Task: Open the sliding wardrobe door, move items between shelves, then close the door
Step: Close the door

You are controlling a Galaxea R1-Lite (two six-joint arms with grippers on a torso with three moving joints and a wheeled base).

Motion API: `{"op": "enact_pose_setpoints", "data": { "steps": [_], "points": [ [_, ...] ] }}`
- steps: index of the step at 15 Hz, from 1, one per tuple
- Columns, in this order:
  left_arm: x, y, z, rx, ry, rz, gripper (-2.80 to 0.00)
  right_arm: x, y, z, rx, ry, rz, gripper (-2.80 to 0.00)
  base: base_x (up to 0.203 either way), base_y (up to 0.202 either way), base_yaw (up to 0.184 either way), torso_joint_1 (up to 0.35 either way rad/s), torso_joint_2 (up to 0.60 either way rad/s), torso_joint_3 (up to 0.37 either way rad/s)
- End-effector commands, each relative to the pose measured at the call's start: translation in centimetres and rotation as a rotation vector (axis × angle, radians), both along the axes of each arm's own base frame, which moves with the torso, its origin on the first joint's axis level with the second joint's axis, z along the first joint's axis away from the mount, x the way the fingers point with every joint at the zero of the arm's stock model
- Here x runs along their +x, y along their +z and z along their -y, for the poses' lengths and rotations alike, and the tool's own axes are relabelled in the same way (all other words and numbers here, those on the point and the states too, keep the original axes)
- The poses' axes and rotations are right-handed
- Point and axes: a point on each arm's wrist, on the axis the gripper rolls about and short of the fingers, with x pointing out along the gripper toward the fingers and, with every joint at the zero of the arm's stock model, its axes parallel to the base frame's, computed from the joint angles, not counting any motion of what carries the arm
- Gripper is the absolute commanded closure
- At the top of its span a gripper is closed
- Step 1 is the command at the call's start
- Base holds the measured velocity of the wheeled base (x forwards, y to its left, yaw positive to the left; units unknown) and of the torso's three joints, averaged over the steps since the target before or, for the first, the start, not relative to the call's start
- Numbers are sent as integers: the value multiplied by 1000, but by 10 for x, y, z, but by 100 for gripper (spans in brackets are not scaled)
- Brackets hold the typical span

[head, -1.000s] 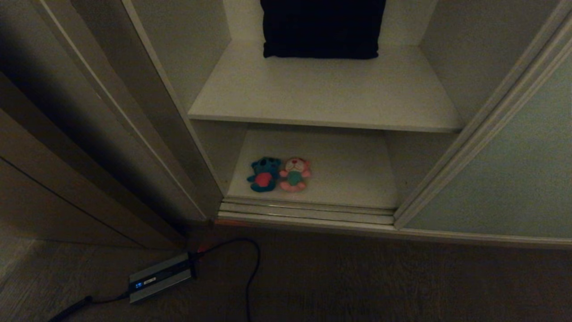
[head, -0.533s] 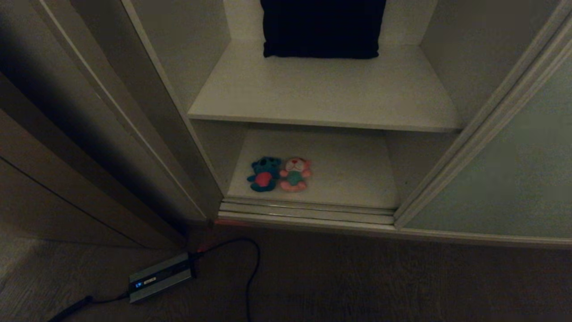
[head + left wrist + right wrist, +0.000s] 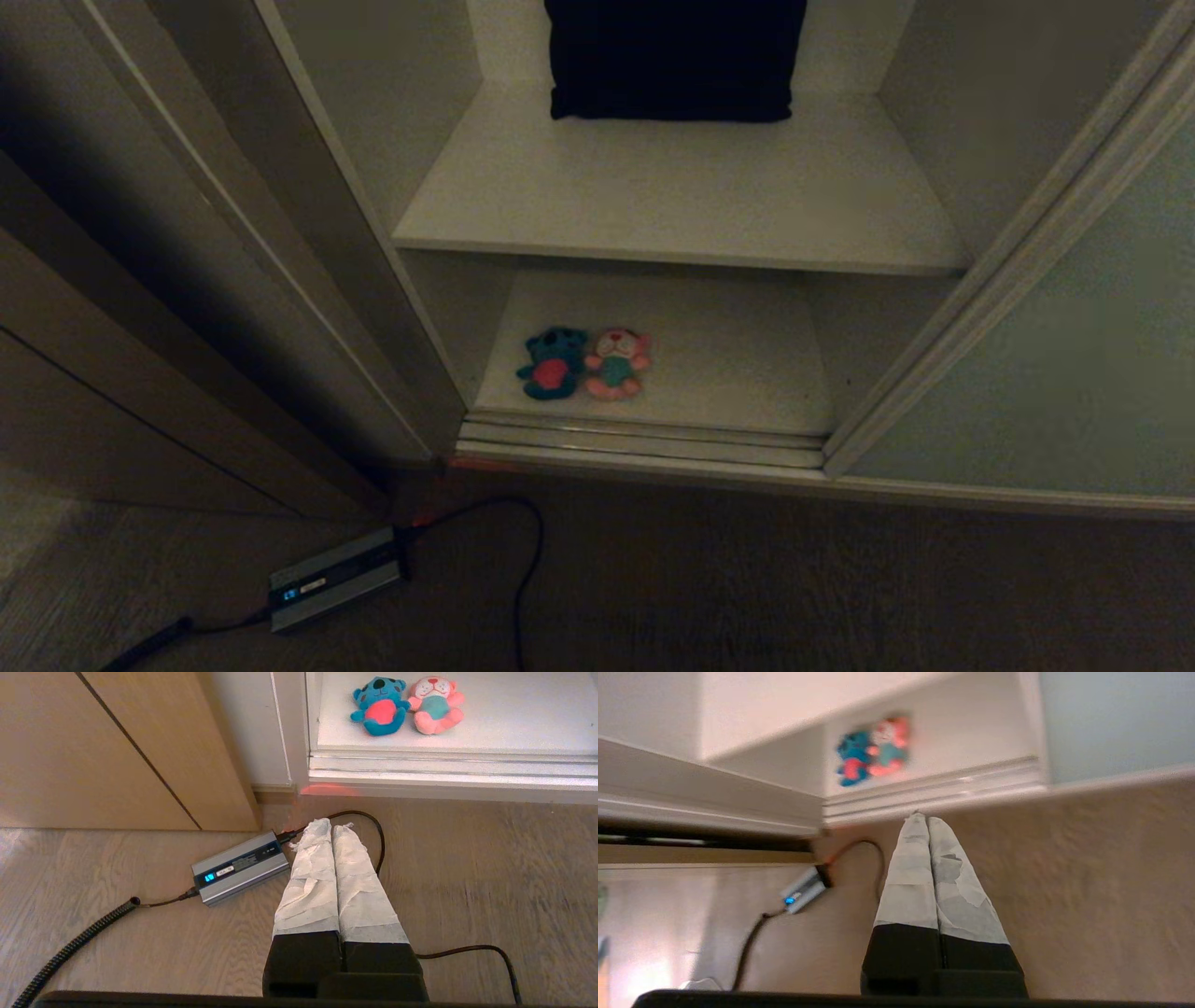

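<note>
Beyond both sets of closed jaws, the wardrobe stands open: the door [image 3: 1055, 373] is slid aside to the right, its pale panel clear of the opening. Two shelves show inside, the upper shelf [image 3: 681, 196] bare across its front with a dark cloth [image 3: 672, 56] at the back, the lower shelf [image 3: 728, 364] carrying both toys. On the floor [image 3: 467, 868] a charger [image 3: 240, 868] and its cable [image 3: 74, 942] lie just beside the left gripper [image 3: 332, 826], which hangs empty, fingers pressed together. The right gripper [image 3: 923, 819], likewise shut and empty, points toward the door track, the toys well ahead of its tips. The blue toy [image 3: 553, 362] and pink toy [image 3: 616, 362] lie touching, side by side near the lower shelf's front left. Opening looks done; moving the toys appears to be the step in hand. Next, the right jaws would need to part, reach past the track and settle over one toy.
</note>
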Motion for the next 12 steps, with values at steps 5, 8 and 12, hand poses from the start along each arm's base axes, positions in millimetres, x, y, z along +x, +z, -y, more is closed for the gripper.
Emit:
{"op": "enact_pose_setpoints", "data": {
  "steps": [5,8,12],
  "points": [
    [0,0,0,1,0,-2,0,52,2,24,-3,-2,41,0,0,0,0,0,0,0],
    [0,0,0,1,0,-2,0,73,0,33,-3,0,46,0,0,0,0,0,0,0],
    [0,0,0,1,0,-2,0,100,-5,43,-8,-2,56,0,0,0,0,0,0,0]
  ]
}}
